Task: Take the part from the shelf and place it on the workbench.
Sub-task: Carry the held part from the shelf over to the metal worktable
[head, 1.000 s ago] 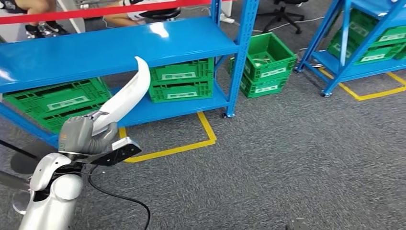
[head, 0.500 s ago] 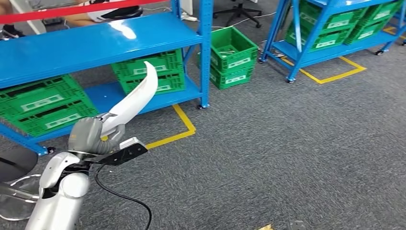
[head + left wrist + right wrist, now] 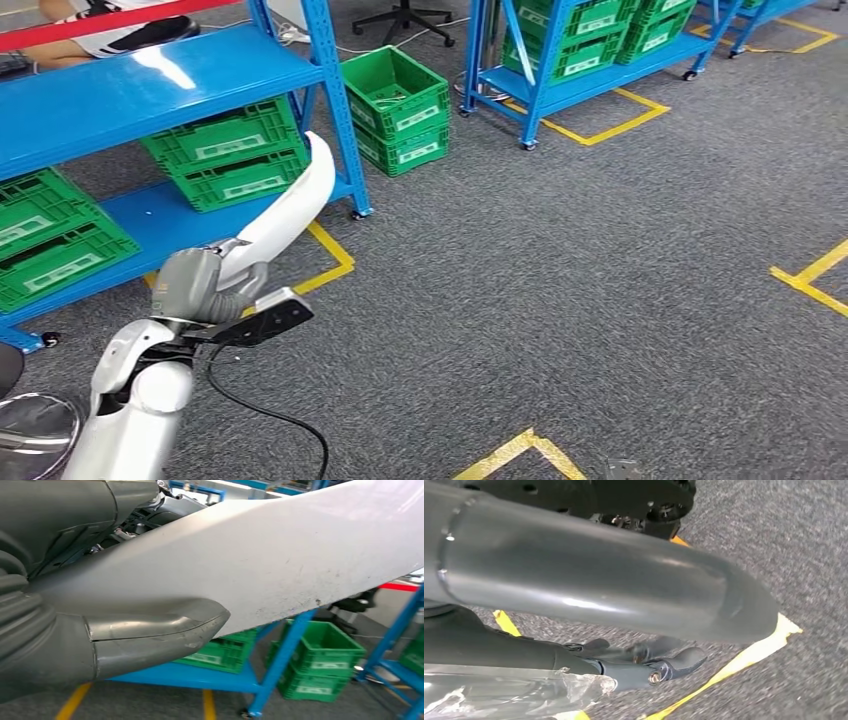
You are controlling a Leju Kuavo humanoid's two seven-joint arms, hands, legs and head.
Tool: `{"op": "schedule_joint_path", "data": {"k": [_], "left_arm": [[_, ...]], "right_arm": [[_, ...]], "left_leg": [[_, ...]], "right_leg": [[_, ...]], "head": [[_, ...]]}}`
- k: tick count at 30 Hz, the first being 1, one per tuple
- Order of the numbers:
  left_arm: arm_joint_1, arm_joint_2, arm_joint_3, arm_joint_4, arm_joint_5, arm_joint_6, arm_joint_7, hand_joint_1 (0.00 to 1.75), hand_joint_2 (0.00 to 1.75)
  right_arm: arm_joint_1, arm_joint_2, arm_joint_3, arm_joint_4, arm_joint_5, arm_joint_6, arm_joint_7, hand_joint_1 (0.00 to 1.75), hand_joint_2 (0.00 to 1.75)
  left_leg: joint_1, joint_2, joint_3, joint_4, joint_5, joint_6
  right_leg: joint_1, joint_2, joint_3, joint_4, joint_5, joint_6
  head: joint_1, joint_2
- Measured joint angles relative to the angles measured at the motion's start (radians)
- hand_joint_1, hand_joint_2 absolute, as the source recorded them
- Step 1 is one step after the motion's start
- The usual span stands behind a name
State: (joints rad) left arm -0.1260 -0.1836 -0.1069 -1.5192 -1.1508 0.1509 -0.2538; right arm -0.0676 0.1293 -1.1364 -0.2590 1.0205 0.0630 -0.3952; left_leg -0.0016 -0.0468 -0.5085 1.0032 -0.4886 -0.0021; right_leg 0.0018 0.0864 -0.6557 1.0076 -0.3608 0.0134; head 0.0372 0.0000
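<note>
the left hand (image 3: 205, 283) grips the long white curved part (image 3: 290, 205) by its lower end, holding it clear of the blue shelf (image 3: 150, 85) — pickup looks done, the counter placement remains — while the right hand (image 3: 644, 660) hangs, seemingly empty.

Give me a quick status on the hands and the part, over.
Left robot hand grips the white curved part, clear of the blue shelf. Right robot hand hangs holding nothing, fingers apart. Grey carpet ahead, no workbench in sight.
</note>
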Motion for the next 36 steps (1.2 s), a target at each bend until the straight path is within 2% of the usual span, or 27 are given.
{"op": "schedule_joint_path", "data": {"k": [1,3,4,5,7,8,9,10,11,13,14,15,16,18,19,21,23,24,25,26,27,29,31,32,33,34,36], "left_arm": [[-0.002,-0.002,0.000,0.002,0.004,-0.001,-0.001,1.75,1.75],[-0.005,-0.007,-0.001,0.007,0.011,-0.003,-0.004,1.75,1.75],[-0.007,-0.010,-0.002,0.010,0.014,-0.004,-0.005,1.75,1.75],[-0.009,-0.013,-0.002,0.012,0.016,-0.004,-0.007,1.75,1.75],[-0.010,-0.016,-0.003,0.016,0.020,-0.006,-0.011,1.75,1.75],[-0.010,-0.016,-0.003,0.019,0.022,-0.006,-0.012,1.75,1.75],[-0.009,-0.016,-0.003,0.022,0.023,-0.006,-0.012,1.75,1.75],[-0.009,-0.016,-0.004,0.025,0.023,-0.006,-0.012,1.75,1.75],[-0.009,-0.016,-0.004,0.028,0.024,-0.006,-0.012,1.75,1.75],[-0.010,-0.016,-0.005,0.031,0.025,-0.006,-0.012,1.75,1.75],[-0.012,-0.015,-0.005,0.032,0.027,-0.006,-0.013,1.75,1.75],[-0.014,-0.015,-0.006,0.032,0.028,-0.006,-0.015,1.75,1.75],[-0.016,-0.015,-0.007,0.032,0.030,-0.006,-0.018,1.75,1.75],[-0.019,-0.014,-0.009,0.032,0.036,-0.007,-0.024,1.75,1.75],[-0.019,-0.014,-0.009,0.033,0.039,-0.007,-0.027,1.75,1.75],[-0.020,-0.013,-0.010,0.033,0.044,-0.007,-0.031,1.75,1.75],[-0.020,-0.011,-0.010,0.035,0.048,-0.007,-0.033,1.75,1.75],[-0.019,-0.009,-0.010,0.038,0.049,-0.007,-0.033,1.75,1.75],[-0.019,-0.008,-0.010,0.040,0.050,-0.007,-0.033,1.75,1.75],[-0.019,-0.007,-0.010,0.042,0.050,-0.007,-0.033,1.75,1.75],[-0.019,-0.006,-0.010,0.044,0.050,-0.007,-0.033,1.75,1.75],[-0.021,-0.006,-0.010,0.047,0.050,-0.007,-0.033,1.75,1.75],[-0.024,-0.006,-0.011,0.049,0.050,-0.007,-0.033,1.75,1.75],[-0.025,-0.006,-0.011,0.050,0.050,-0.007,-0.033,1.75,1.75],[-0.026,-0.006,-0.012,0.050,0.050,-0.008,-0.033,1.75,1.75],[-0.026,-0.006,-0.014,0.051,0.050,-0.008,-0.033,1.75,1.75],[-0.027,-0.006,-0.017,0.052,0.051,-0.008,-0.033,1.75,1.75]], "right_arm": [[0.001,0.000,-0.001,0.000,0.001,0.000,0.000,0.00,0.00],[0.005,-0.001,-0.003,0.000,0.003,0.000,0.000,0.00,0.00],[0.007,-0.002,-0.005,0.000,0.003,0.000,0.000,0.00,0.00],[0.009,-0.002,-0.006,0.000,0.004,0.000,0.001,0.00,0.00],[0.007,-0.003,-0.008,0.000,0.007,-0.001,0.001,0.00,0.00],[0.006,-0.003,-0.009,0.000,0.008,-0.001,0.001,0.00,0.00],[0.006,-0.003,-0.009,0.000,0.010,-0.002,0.001,0.00,0.00],[0.006,-0.003,-0.009,0.000,0.011,-0.003,0.002,0.00,0.00],[0.006,-0.003,-0.010,0.000,0.012,-0.004,0.003,0.00,0.00],[0.005,-0.003,-0.010,0.000,0.013,-0.005,0.003,0.00,0.00],[0.004,-0.003,-0.010,0.000,0.014,-0.006,0.003,0.00,0.00],[0.002,-0.002,-0.010,0.000,0.015,-0.008,0.003,0.00,0.00],[0.001,-0.002,-0.010,0.000,0.016,-0.009,0.003,0.00,0.00],[0.001,-0.002,-0.011,0.000,0.018,-0.011,0.003,0.00,0.00],[0.002,-0.002,-0.011,0.000,0.019,-0.011,0.002,0.00,0.00],[0.002,-0.002,-0.011,0.000,0.021,-0.012,0.001,0.00,0.00],[-0.001,-0.002,-0.011,0.000,0.024,-0.013,-0.001,0.00,0.00],[-0.001,-0.002,-0.011,0.000,0.025,-0.013,-0.002,0.00,0.00],[0.000,-0.002,-0.012,0.000,0.026,-0.014,-0.002,0.00,0.00],[0.001,-0.002,-0.012,0.000,0.027,-0.014,-0.002,0.00,0.00],[0.001,-0.002,-0.013,0.000,0.027,-0.014,-0.003,0.00,0.00],[0.001,-0.002,-0.016,0.000,0.028,-0.016,-0.003,0.00,0.00],[-0.001,-0.002,-0.019,0.000,0.030,-0.020,-0.001,0.00,0.00],[0.000,-0.002,-0.020,0.000,0.031,-0.021,0.000,0.00,0.00],[0.003,-0.002,-0.021,0.000,0.033,-0.023,0.002,0.00,0.00],[0.007,-0.002,-0.023,0.000,0.034,-0.025,0.004,0.00,0.00],[0.010,-0.002,-0.026,0.000,0.037,-0.028,0.006,0.00,0.00]], "left_leg": [[-0.001,-0.006,0.010,-0.020,0.001,0.001],[-0.001,0.009,0.007,-0.029,0.009,0.007],[0.000,0.017,0.006,-0.031,0.014,0.013],[0.002,0.026,0.003,-0.034,0.021,0.020],[0.004,0.046,-0.004,-0.036,0.030,0.027],[0.004,0.057,-0.009,-0.036,0.034,0.028],[0.003,0.069,-0.013,-0.035,0.037,0.027],[0.003,0.081,-0.016,-0.035,0.039,0.025],[0.004,0.092,-0.019,-0.035,0.041,0.024],[0.004,0.112,-0.020,-0.032,0.041,0.017],[0.001,0.120,-0.021,-0.029,0.041,0.012],[-0.001,0.128,-0.022,-0.027,0.040,0.006],[-0.004,0.134,-0.023,-0.025,0.041,0.000],[-0.004,0.148,-0.024,-0.025,0.042,-0.010],[-0.001,0.144,-0.026,-0.021,0.036,-0.016],[0.002,0.107,-0.051,0.038,-0.008,-0.026],[0.004,0.066,-0.111,0.170,-0.078,-0.029],[0.004,0.058,-0.141,0.232,-0.101,-0.029],[0.004,0.053,-0.160,0.267,-0.106,-0.028],[0.004,0.050,-0.160,0.265,-0.091,-0.025],[0.004,0.046,-0.142,0.225,-0.059,-0.022],[0.006,0.010,-0.078,0.091,0.007,-0.015],[0.009,-0.024,-0.040,0.005,0.030,-0.011],[0.008,-0.028,-0.037,-0.007,0.029,-0.008],[0.008,-0.019,-0.038,-0.010,0.030,-0.004],[0.008,-0.010,-0.038,-0.013,0.035,0.002],[0.010,0.012,-0.038,-0.019,0.043,0.013]], "right_leg": [[0.000,0.007,-0.003,-0.001,0.007,0.006],[-0.001,0.019,-0.009,-0.005,0.019,0.019],[-0.002,0.011,-0.015,0.000,0.015,0.024],[-0.002,-0.006,-0.028,0.023,-0.003,0.029],[-0.003,-0.053,-0.076,0.135,-0.072,0.040],[-0.005,-0.068,-0.103,0.207,-0.108,0.046],[-0.008,-0.076,-0.120,0.261,-0.132,0.051],[-0.010,-0.080,-0.120,0.282,-0.139,0.054],[-0.012,-0.084,-0.097,0.260,-0.128,0.057],[-0.014,-0.111,-0.008,0.128,-0.089,0.059],[-0.013,-0.127,0.033,0.065,-0.074,0.056],[-0.012,-0.138,0.058,0.024,-0.067,0.048],[-0.009,-0.141,0.066,0.009,-0.067,0.039],[-0.006,-0.121,0.060,0.012,-0.061,0.019],[-0.007,-0.112,0.057,0.011,-0.059,0.012],[-0.010,-0.093,0.052,0.009,-0.052,-0.001],[-0.011,-0.073,0.043,0.009,-0.046,-0.009],[-0.010,-0.062,0.038,0.009,-0.043,-0.012],[-0.009,-0.050,0.035,0.009,-0.040,-0.013],[-0.009,-0.037,0.032,0.009,-0.037,-0.013],[-0.009,-0.025,0.030,0.009,-0.034,-0.011],[-0.009,-0.001,0.025,0.011,-0.029,-0.004],[-0.008,0.018,0.015,0.013,-0.022,0.006],[-0.009,0.028,0.010,0.012,-0.018,0.013],[-0.011,0.037,0.006,0.008,-0.013,0.021],[-0.012,0.033,0.002,0.008,-0.012,0.026],[-0.011,-0.013,-0.024,0.053,-0.040,0.035]], "head": [[0.000,0.000],[-0.002,0.000],[-0.001,0.000],[0.002,0.000],[0.010,0.000],[0.012,0.000],[0.013,0.000],[0.013,0.000],[0.013,0.000],[0.013,0.000],[0.012,0.000],[0.011,0.000],[0.010,0.000],[0.008,0.000],[0.007,0.000],[0.005,0.000],[0.002,0.000],[0.002,0.000],[0.002,0.000],[0.002,0.000],[0.002,0.000],[0.002,0.000],[0.002,0.000],[0.002,0.000],[0.002,0.000],[0.001,0.000],[0.009,0.000]]}}
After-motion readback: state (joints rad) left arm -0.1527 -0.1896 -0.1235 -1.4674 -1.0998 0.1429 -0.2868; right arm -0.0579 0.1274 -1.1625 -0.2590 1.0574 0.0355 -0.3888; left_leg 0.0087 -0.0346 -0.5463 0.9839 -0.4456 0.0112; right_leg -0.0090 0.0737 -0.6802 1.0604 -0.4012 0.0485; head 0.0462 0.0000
